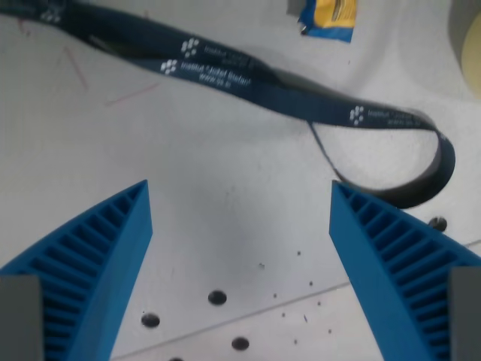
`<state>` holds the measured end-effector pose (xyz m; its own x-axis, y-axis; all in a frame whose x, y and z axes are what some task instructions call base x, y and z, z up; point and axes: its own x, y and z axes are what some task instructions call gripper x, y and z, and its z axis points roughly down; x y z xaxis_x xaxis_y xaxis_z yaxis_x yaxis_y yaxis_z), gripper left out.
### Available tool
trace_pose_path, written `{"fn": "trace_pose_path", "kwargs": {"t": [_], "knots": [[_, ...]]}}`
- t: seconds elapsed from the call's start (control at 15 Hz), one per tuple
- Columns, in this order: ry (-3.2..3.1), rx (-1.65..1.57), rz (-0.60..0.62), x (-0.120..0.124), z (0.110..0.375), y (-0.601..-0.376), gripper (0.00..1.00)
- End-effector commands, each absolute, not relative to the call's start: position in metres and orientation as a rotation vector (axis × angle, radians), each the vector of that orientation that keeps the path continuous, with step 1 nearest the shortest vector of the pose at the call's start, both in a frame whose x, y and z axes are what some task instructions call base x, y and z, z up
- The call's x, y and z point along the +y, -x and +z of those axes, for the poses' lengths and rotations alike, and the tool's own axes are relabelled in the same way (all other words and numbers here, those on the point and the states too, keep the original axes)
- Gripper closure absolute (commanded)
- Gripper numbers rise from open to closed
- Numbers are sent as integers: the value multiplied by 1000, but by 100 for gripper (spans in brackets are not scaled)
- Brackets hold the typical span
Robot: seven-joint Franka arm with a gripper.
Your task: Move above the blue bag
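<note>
Gripper [240, 197] spread wide, nothing between the fingers. Two blue ribbed fingers [90, 263] rise from the bottom corners of the wrist view, tips pointing up and inward, a broad gap of bare surface between them. Grey blocks show at the base of each finger, at the bottom edge.

Below the gap: white table [225, 158], lightly scuffed, with faint red marks at upper left. A few dark round holes [217, 298] sit low between the fingers, along with scattered small dark specks. A thin seam line runs diagonally across the lower part of the table, rising toward the wrist view's right.

Beyond the fingertips: a dark navy lanyard [248, 75] with white printed lettering, text too blurred to read. It lies flat across the table from the top left down toward the right, then curls into a loop just above the fingertip on the wrist view's right. The loop's lower edge lies close to that fingertip; contact cannot be told.

Blue bag [328, 18] at the top edge, right of centre, partly cut off by the frame. Blue with a yellow panel, resting on the table, well apart from the gripper and beyond the lanyard.

A pale rounded object [470, 45] at the top right edge, mostly out of frame; cannot tell what it is.
</note>
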<state>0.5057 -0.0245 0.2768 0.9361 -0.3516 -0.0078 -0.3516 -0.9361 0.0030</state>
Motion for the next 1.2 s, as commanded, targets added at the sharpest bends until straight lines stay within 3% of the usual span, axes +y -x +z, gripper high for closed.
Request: {"fn": "trace_pose_path", "kwargs": {"t": [0.07,1.2], "knots": [[-3043,-701,7,-33,271,-515,0],[-2987,-975,3,-98,197,-558,0]]}}
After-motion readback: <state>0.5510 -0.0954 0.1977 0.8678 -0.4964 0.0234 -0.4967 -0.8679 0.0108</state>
